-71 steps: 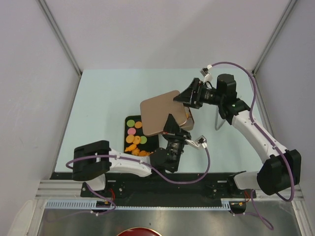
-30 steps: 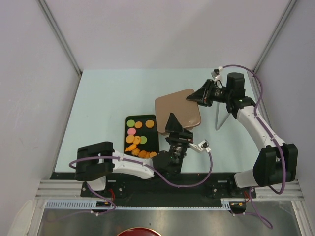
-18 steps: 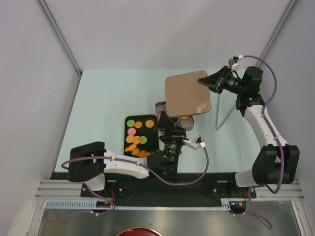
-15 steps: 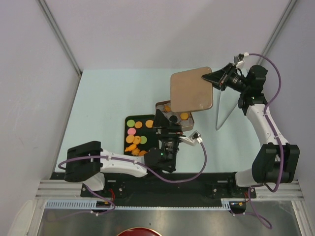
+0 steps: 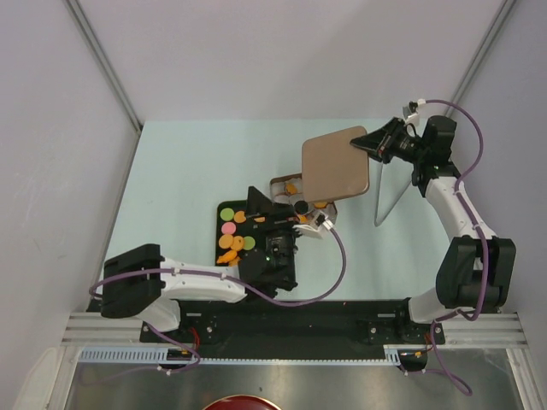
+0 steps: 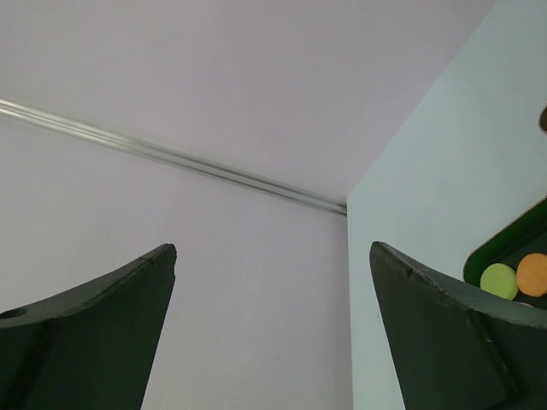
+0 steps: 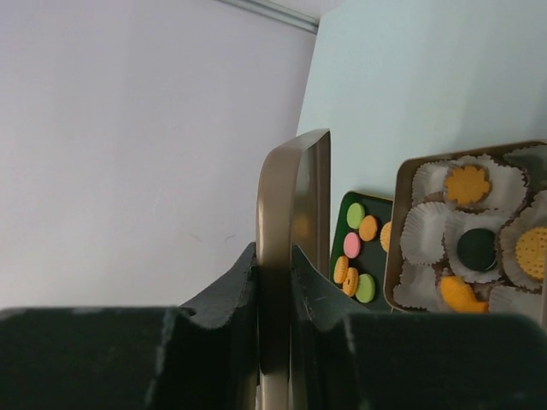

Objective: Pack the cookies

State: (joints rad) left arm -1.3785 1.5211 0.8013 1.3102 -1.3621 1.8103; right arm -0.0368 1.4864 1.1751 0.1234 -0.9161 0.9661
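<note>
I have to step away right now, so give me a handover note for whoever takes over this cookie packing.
Left gripper: jaws open, empty, by the black tray.
Right gripper: shut on the tin lid, held off the open tin.
Done: lid off; a few cookies sit in the tin's paper cups.
Left: most cookies lie on the tray; move them into empty cups, then refit the lid.

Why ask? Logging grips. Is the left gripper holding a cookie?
No, the left gripper is wide open, nothing between its jaws.
</note>
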